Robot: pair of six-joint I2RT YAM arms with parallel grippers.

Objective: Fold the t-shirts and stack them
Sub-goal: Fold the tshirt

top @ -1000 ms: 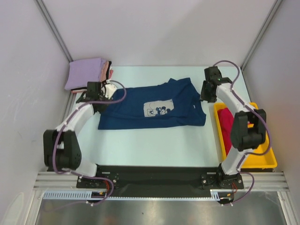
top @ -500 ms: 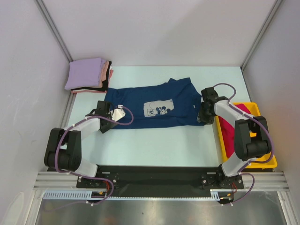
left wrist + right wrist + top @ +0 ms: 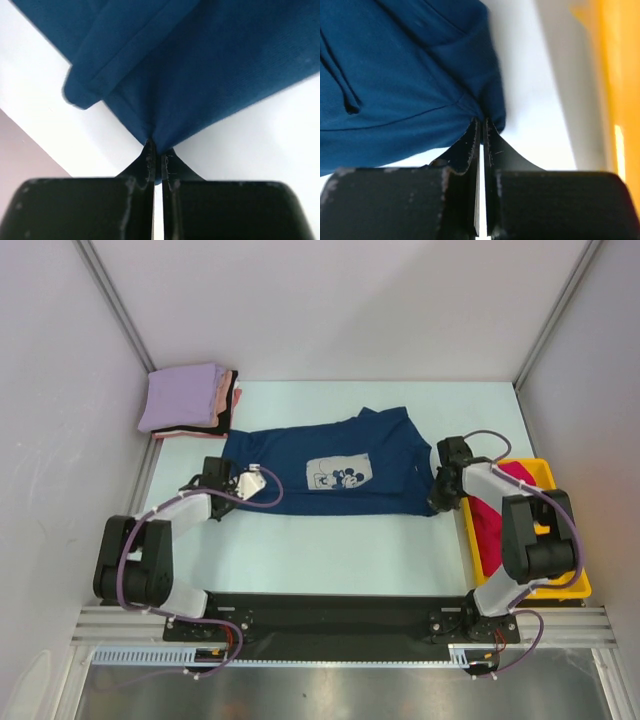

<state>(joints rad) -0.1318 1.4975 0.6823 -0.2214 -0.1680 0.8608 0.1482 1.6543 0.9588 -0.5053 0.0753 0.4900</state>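
Observation:
A navy t-shirt [image 3: 330,472] with a white cartoon print lies spread flat across the middle of the table. My left gripper [image 3: 222,498] is shut on its near-left corner; in the left wrist view the jaws [image 3: 156,150] pinch a point of navy cloth [image 3: 200,75]. At the shirt's near-right corner my right gripper [image 3: 438,502] is also shut, its jaws [image 3: 482,125] clamped on the navy hem [image 3: 395,75]. A folded stack topped by a lavender shirt [image 3: 183,395] sits at the back left. A crimson shirt [image 3: 488,502] lies in the tray.
The yellow plastic tray [image 3: 560,585] stands along the right edge, close beside my right arm. Pink and black shirt edges [image 3: 233,395] show under the lavender one. White walls with metal posts enclose the table on three sides.
Both grippers have closed on the navy shirt's near corners. The right gripper slid a little toward the near edge; the left one did too.

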